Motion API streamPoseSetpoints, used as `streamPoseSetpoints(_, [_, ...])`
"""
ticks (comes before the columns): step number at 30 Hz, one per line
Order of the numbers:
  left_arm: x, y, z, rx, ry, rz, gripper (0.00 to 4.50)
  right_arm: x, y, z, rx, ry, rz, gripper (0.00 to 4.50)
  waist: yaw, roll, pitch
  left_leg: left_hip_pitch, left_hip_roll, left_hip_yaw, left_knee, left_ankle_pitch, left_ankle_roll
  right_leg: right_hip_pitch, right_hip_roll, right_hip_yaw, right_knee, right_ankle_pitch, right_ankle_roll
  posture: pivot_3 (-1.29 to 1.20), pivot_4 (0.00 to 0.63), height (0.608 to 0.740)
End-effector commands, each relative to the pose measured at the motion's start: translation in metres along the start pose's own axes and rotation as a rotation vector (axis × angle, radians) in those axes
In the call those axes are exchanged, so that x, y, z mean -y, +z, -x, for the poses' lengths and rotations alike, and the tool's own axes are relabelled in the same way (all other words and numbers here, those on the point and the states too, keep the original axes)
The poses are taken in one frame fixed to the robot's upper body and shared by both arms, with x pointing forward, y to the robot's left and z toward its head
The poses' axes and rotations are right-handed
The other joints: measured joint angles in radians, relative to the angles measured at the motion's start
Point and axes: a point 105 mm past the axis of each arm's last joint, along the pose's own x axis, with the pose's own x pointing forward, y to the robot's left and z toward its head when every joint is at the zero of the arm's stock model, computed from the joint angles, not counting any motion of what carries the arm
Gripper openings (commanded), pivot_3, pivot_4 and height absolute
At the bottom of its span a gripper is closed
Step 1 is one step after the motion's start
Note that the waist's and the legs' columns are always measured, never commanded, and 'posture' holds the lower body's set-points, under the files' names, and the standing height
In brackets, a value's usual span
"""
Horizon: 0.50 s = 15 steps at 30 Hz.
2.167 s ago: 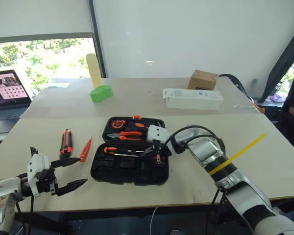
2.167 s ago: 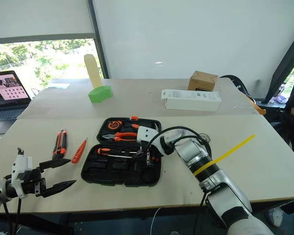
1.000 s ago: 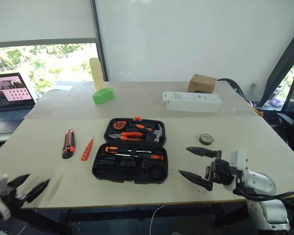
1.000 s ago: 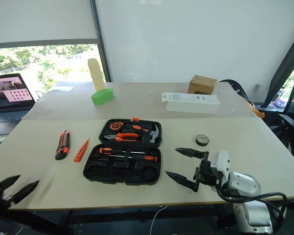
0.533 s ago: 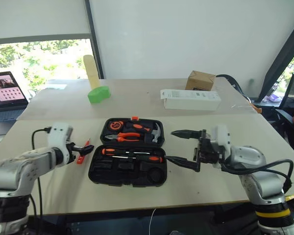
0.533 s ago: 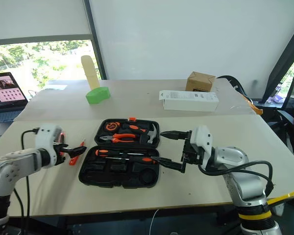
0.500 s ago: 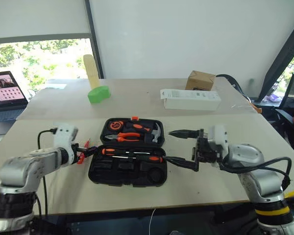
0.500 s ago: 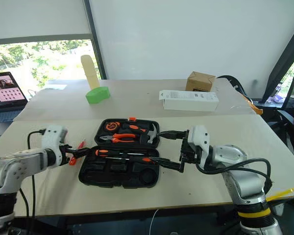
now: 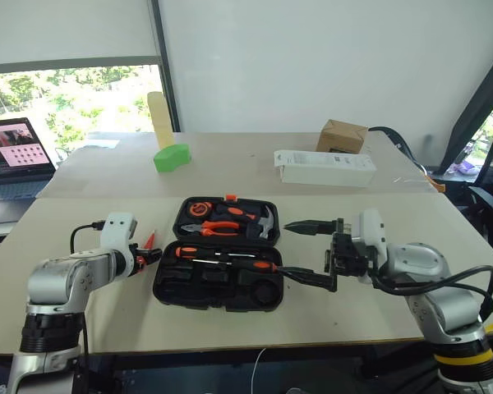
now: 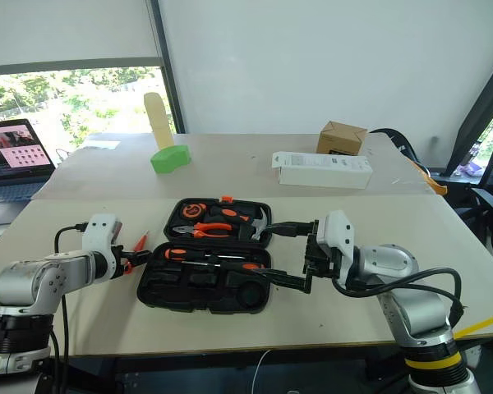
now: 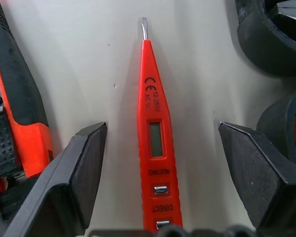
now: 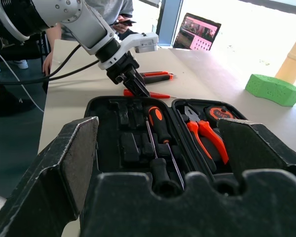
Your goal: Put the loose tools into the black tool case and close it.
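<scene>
At the left middle of the frame, I am straddling the tester screwdriver with my open left claw, needing to close; my right claw is hanging open beside the black tool case.

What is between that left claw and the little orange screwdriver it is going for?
Nothing visible. The left gripper stands open with a finger on either side of the slim orange tester screwdriver, which lies flat on the table. The utility knife lies beside it, outside the fingers.

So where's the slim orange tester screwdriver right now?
The tester screwdriver lies flat on the table, left of the open black tool case, between the left hand's spread fingers, with the utility knife beside it.
</scene>
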Motion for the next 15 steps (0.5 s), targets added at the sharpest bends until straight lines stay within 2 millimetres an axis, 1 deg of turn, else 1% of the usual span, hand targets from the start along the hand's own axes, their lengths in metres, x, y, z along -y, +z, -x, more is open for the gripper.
streamPoseSetpoints(1, [0.0, -0.004, -0.002, -0.038, -0.006, 0.009, 2.7, -0.002, 0.012, 0.002, 0.03, 0.004, 0.022, 4.5, 0.001, 0.0, 0.0, 0.0, 0.0, 0.0, 0.0, 0.0, 0.0, 0.0, 0.0, 0.0, 0.0, 0.0, 0.0, 0.0, 0.15, 0.74])
streamPoseSetpoints(2, [0.0, -0.005, -0.003, -0.041, -0.012, 0.022, 2.21, -0.002, 0.012, 0.002, 0.03, 0.004, 0.021, 4.5, 0.002, 0.0, 0.0, 0.0, 0.0, 0.0, 0.0, 0.0, 0.0, 0.0, 0.0, 0.0, 0.0, 0.0, 0.0, 0.0, 0.15, 0.74])
streamPoseSetpoints(3, [0.0, -0.005, -0.003, -0.04, -0.017, 0.029, 1.99, -0.002, 0.012, 0.002, 0.03, 0.003, 0.021, 4.5, 0.003, 0.0, 0.0, 0.0, 0.0, 0.0, 0.0, 0.0, 0.0, 0.0, 0.0, 0.0, 0.0, 0.0, 0.0, 0.0, 0.15, 0.74])
streamPoseSetpoints(4, [0.0, -0.005, -0.004, -0.037, -0.019, 0.032, 1.52, -0.003, 0.012, 0.003, 0.028, 0.003, 0.02, 4.5, 0.004, 0.0, 0.0, 0.0, -0.001, 0.0, 0.0, 0.0, 0.0, 0.0, -0.001, 0.0, 0.0, 0.0, 0.0, 0.0, 0.15, 0.74])
streamPoseSetpoints(6, [-0.001, 0.012, 0.002, 0.062, -0.069, 0.052, 0.86, -0.003, 0.011, 0.006, 0.02, -0.002, 0.021, 4.5, 0.008, 0.0, 0.0, 0.0, -0.001, 0.0, 0.0, 0.0, 0.0, 0.0, -0.001, 0.0, 0.0, 0.0, 0.0, 0.0, 0.15, 0.74])
streamPoseSetpoints(7, [-0.002, 0.022, 0.006, 0.124, -0.104, 0.055, 0.46, -0.003, 0.01, 0.008, 0.016, -0.006, 0.02, 4.5, 0.009, 0.0, 0.0, 0.0, -0.001, 0.0, 0.0, 0.0, 0.0, 0.0, -0.001, -0.001, 0.0, 0.0, 0.0, 0.0, 0.15, 0.74])
streamPoseSetpoints(8, [0.001, 0.037, 0.015, 0.214, -0.172, 0.032, 0.45, -0.003, 0.01, 0.01, 0.012, -0.011, 0.018, 4.5, 0.011, 0.0, 0.0, 0.0, -0.001, 0.0, 0.0, 0.0, 0.0, 0.0, -0.001, -0.001, 0.0, 0.0, 0.0, 0.0, 0.15, 0.74])
streamPoseSetpoints(9, [0.003, 0.046, 0.022, 0.277, -0.227, 0.003, 0.45, -0.003, 0.009, 0.012, 0.009, -0.015, 0.016, 4.5, 0.011, 0.0, 0.0, -0.001, -0.001, 0.0, 0.001, 0.0, -0.001, -0.001, -0.001, -0.001, 0.0, 0.0, 0.0, 0.0, 0.15, 0.74])
streamPoseSetpoints(10, [0.003, 0.054, 0.03, 0.316, -0.28, -0.031, 0.45, -0.004, 0.009, 0.014, 0.005, -0.018, 0.013, 4.5, 0.011, 0.0, 0.0, -0.003, -0.001, 0.0, 0.001, 0.001, -0.001, -0.002, -0.001, -0.001, 0.0, 0.0, 0.0, 0.0, 0.15, 0.74])
streamPoseSetpoints(12, [0.013, 0.062, 0.046, 0.359, -0.439, -0.144, 0.45, -0.006, 0.007, 0.017, -0.004, -0.018, 0.007, 4.5, 0.01, 0.0, 0.0, -0.008, -0.001, 0.0, 0.002, 0.001, -0.002, -0.007, -0.001, -0.001, 0.001, 0.0, 0.0, 0.0, 0.15, 0.74])
streamPoseSetpoints(13, [0.023, 0.069, 0.057, 0.405, -0.542, -0.233, 0.45, -0.006, 0.006, 0.018, -0.006, -0.02, 0.002, 4.5, 0.01, 0.0, 0.0, -0.011, -0.001, 0.0, 0.002, 0.002, -0.003, -0.01, -0.001, -0.001, 0.001, 0.0, 0.0, 0.0, 0.15, 0.74])
streamPoseSetpoints(14, [0.038, 0.075, 0.07, 0.464, -0.672, -0.364, 0.45, -0.007, 0.006, 0.019, -0.009, -0.019, -0.004, 4.5, 0.009, 0.0, 0.0, -0.012, -0.001, 0.0, 0.002, 0.002, -0.003, -0.011, -0.001, -0.001, 0.002, 0.0, 0.0, 0.0, 0.15, 0.74])
streamPoseSetpoints(15, [0.052, 0.075, 0.079, 0.499, -0.795, -0.493, 0.45, -0.008, 0.004, 0.02, -0.014, -0.015, -0.007, 4.5, 0.009, 0.0, 0.0, -0.012, -0.001, 0.001, 0.002, 0.002, -0.003, -0.012, -0.001, -0.001, 0.002, 0.0, 0.0, 0.0, 0.15, 0.74])
